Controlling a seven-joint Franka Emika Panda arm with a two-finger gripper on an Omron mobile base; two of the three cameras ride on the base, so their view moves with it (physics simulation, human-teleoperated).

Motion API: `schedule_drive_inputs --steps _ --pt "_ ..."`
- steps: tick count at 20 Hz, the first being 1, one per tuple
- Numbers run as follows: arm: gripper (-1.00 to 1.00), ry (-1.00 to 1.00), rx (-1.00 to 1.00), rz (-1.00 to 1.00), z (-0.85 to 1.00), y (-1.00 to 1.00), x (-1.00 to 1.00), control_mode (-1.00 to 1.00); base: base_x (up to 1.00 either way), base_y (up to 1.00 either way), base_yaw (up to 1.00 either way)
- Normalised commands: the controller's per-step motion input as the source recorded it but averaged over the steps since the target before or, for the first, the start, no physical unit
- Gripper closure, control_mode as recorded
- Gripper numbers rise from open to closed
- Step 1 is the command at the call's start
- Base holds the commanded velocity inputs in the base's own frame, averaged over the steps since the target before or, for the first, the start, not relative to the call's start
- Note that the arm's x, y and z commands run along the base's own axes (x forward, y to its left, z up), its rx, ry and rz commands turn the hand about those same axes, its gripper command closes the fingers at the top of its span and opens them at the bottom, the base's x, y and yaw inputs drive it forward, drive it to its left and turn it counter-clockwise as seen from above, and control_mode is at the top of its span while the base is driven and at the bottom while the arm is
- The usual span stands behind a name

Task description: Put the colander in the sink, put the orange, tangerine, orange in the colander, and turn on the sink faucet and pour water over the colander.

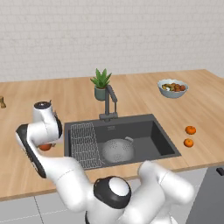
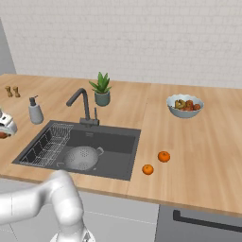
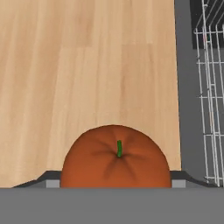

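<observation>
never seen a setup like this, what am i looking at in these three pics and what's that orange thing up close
This is a rendered kitchen with a white robot arm on a driving base. Two pictures come from cameras on the base, behind the arm to its left and right. The third comes from a camera on the hand, looking along its tool.

The wooden counter holds a dark sink with a grey colander in it, a faucet, a potted plant, a soap dispenser and a bowl of mixed fruit.

Two orange fruits lie right of the sink. The close-up one is a third orange fruit left of the sink, between the fingers. Whether they grip it yet, I can't tell.
</observation>
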Motion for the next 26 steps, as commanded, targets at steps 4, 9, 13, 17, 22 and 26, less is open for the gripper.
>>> schedule_drive_inputs --steps 4,9,13,17,22,26 --pt "1.00 0.13 0.00 -0.08 0.61 -1.00 -0.01 -1.00 0.00 0.00 0.00" --pt "1.00 0.09 -0.04 -0.01 0.30 -1.00 -0.04 -1.00 0.00 0.00 0.00" --pt "1.00 0.00 -0.08 0.00 0.08 -0.99 -0.13 -1.00 0.00 0.00 0.00" --pt "1.00 -0.02 -0.04 0.01 -0.01 -0.97 -0.18 -1.00 0.00 0.00 0.00" --pt "1.00 -0.14 0.05 0.09 -0.06 -0.95 -0.09 -1.00 0.00 0.00 0.00" --pt "1.00 -0.01 0.11 0.16 -0.28 -1.00 0.00 -1.00 0.00 0.00 0.00"
